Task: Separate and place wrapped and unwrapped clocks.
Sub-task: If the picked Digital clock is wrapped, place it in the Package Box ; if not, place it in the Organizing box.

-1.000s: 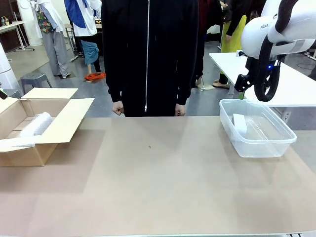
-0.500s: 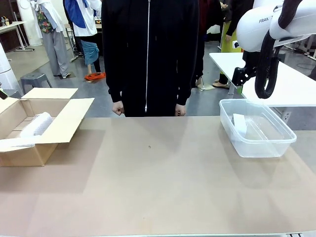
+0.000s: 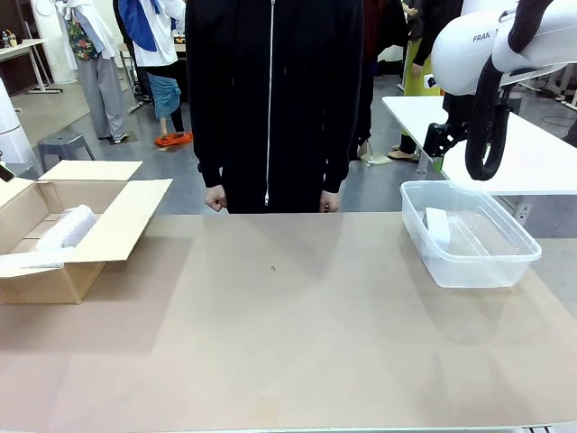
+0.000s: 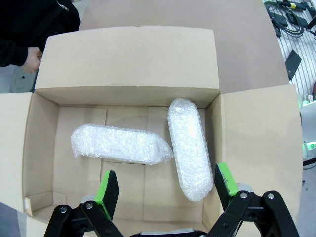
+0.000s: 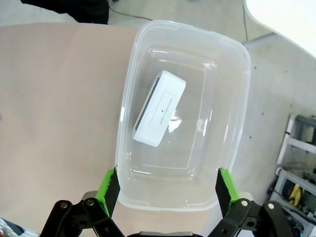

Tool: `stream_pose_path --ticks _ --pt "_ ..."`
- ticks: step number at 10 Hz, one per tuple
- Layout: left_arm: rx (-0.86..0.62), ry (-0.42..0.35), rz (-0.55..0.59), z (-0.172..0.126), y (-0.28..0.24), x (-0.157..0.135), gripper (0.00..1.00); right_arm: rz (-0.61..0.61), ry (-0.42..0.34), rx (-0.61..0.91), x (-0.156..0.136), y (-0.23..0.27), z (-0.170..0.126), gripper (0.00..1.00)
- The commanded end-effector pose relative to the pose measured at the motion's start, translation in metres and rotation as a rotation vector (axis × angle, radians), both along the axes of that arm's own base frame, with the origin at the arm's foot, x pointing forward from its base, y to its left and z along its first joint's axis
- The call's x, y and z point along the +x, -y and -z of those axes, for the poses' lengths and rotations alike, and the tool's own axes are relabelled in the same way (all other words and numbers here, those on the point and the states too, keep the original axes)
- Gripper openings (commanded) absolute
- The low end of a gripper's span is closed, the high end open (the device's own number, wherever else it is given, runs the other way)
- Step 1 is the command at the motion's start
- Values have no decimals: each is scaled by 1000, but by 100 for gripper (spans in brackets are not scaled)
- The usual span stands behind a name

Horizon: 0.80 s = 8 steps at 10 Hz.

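Two wrapped bundles lie inside an open cardboard box [image 4: 128, 59]: one bubble-wrap bundle [image 4: 118, 144] lies crosswise and the other [image 4: 189, 148] lengthwise beside it. My left gripper [image 4: 165, 190] hangs open and empty above them. In the front view one wrapped bundle [image 3: 68, 225] shows in the box [image 3: 45, 280] at the table's left edge. The unwrapped clock [image 5: 160, 108], white with rounded corners, lies in a clear plastic tub [image 5: 187, 25]. My right gripper [image 5: 166, 192] stands open and empty above that tub. The front view shows the clock [image 3: 437, 224] in the tub [image 3: 478, 271] at the right.
A person in black [image 3: 270, 90] stands at the far edge with both fists [image 3: 215, 200] hanging by the table. My right arm [image 3: 487, 54] is raised at the top right. The brown tabletop [image 3: 288, 334] stretches bare between box and tub.
The right arm rose and swung a little left above the tub, then held still. Box, tub, clocks and the person have not moved.
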State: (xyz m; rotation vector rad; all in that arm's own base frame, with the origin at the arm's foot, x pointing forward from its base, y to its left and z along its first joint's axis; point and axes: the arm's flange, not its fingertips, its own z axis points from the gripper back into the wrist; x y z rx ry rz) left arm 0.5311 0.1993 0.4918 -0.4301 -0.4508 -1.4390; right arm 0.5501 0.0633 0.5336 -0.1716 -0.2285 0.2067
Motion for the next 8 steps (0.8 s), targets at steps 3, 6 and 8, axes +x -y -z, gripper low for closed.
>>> stream_pose_path --ticks 3,6,8 --pt "10 -2 3 -1 0 -1 100 2 -1 5 1 1 1 100" --pt "10 -2 3 -1 0 -1 100 2 -1 5 1 1 1 100" --pt "10 -2 3 -1 0 -1 100 2 -1 5 1 1 1 100"
